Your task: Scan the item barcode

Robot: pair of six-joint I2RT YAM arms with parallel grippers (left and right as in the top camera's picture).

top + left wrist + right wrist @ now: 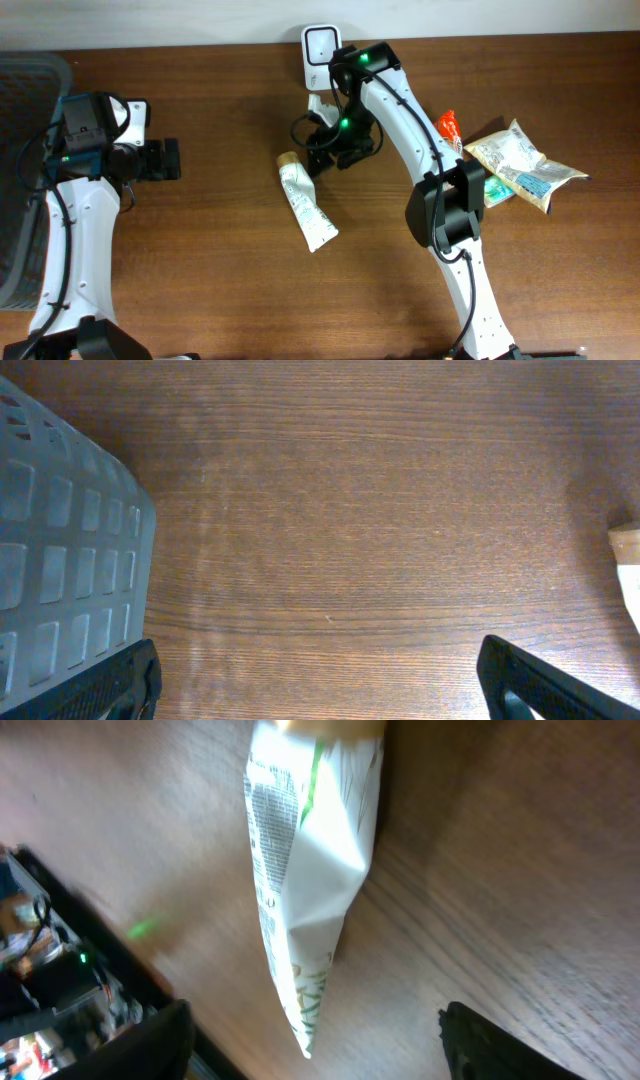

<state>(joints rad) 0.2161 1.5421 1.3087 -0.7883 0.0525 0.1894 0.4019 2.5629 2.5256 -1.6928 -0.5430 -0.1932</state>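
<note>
Tube (pixel 305 205), white with a tan cap, lies flat mid-bench, cap toward the scanner (pixel 319 50). At far left sits a grey basket (pixel 20 90). Beside it, the left hand (pixel 165 160) hovers over bare wood, spread fully and empty. The right hand (pixel 330 155) hangs just above the tube's capped end, fingers wide apart, gripping nothing. 3 snack packets (pixel 520 165) lie far right.
</note>
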